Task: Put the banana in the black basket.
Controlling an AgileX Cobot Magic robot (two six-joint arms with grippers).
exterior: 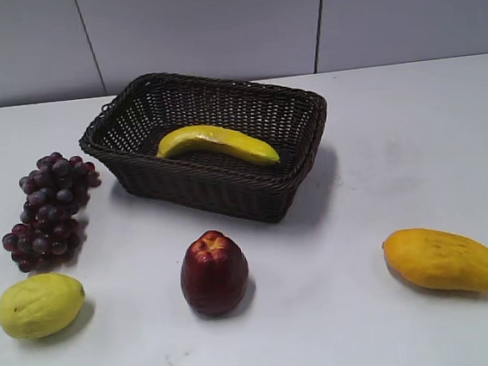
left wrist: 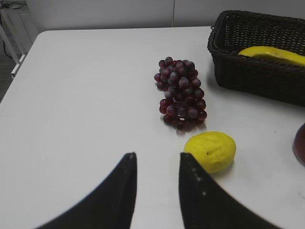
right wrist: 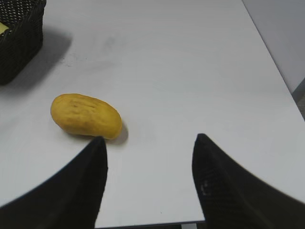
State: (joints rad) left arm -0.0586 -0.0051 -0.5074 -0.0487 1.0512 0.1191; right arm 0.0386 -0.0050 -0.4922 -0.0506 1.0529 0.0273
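The yellow banana (exterior: 217, 144) lies inside the black basket (exterior: 306, 154) at the back middle of the table. The banana (left wrist: 274, 54) and the basket (left wrist: 257, 76) also show in the left wrist view at the upper right. A corner of the basket (right wrist: 19, 43) shows in the right wrist view. My left gripper (left wrist: 157, 155) is open and empty above the table, near the lemon. My right gripper (right wrist: 148, 138) is open and empty near the table's front right edge, beside the mango. Neither gripper shows in the exterior view.
A bunch of purple grapes (exterior: 52, 210) lies left of the basket. A lemon (exterior: 40, 305), a red apple (exterior: 214, 272) and an orange-yellow mango (exterior: 444, 259) lie along the front. The table's edge (right wrist: 190, 222) is close below my right gripper.
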